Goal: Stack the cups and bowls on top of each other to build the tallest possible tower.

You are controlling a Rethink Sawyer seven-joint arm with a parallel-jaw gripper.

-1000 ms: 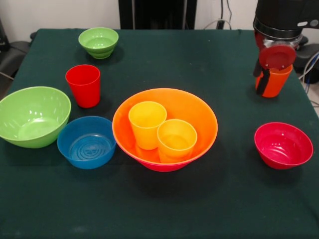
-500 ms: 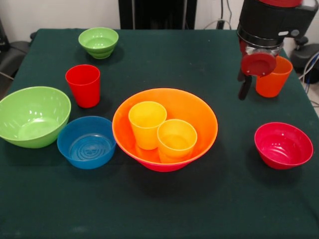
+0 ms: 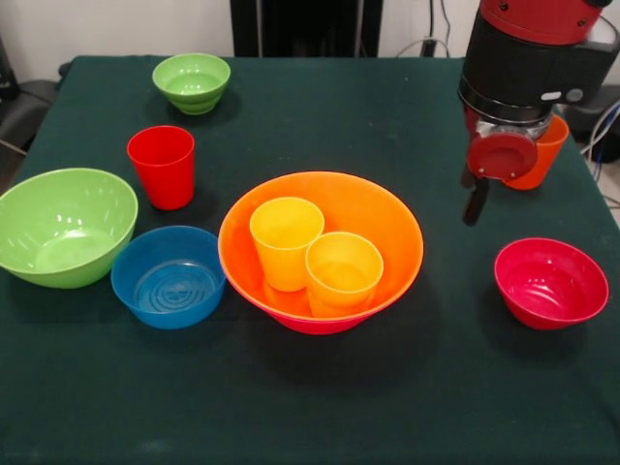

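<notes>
Tower barely begun; pieces lie scattered over the worktop [image 3: 436, 407].
From the left edge: large green bowl [image 3: 64, 226], blue bowl [image 3: 169, 276], both empty; red cup [image 3: 162, 166]; small green bowl [image 3: 192, 81] at the far edge; central orange bowl [image 3: 320, 250] cradling two yellow cups [image 3: 287, 242]; orange cup [image 3: 542, 155] behind my jaws [image 3: 477, 199], whose opening I cannot tell; red bowl [image 3: 550, 283] empty.

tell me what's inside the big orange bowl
Two yellow cups stand upright, side by side, inside the orange bowl. They cover part of its bottom, so anything beneath them cannot be seen.
</notes>
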